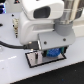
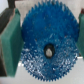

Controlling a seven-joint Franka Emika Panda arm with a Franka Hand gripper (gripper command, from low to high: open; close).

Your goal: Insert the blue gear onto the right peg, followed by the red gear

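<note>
Exterior view: the arm hangs low over the grey plate (image 1: 37,59), which lies on the white table (image 1: 15,70). The gripper (image 1: 50,50) pinches the blue gear (image 1: 52,53), which shows just under the wrist body, at about five o'clock from the picture's centre and close above the plate. One dark peg stands on the left part of the plate, the other is hidden, and the red gear is not to be seen.

Wrist view: the blue gear (image 2: 46,44) fills the frame, clamped at its rim between two green pads (image 2: 10,41), one at nine o'clock and one at three o'clock of the gear. Its centre hole (image 2: 49,50) shows a pale spot inside, possibly the peg's tip or the plate beneath; I cannot tell which.

The step in hand looks like seating the gear on the right peg. It would go best with the gear kept level, the hole centred over the peg, a slow straight descent, and release only once the gear sits flat.
</note>
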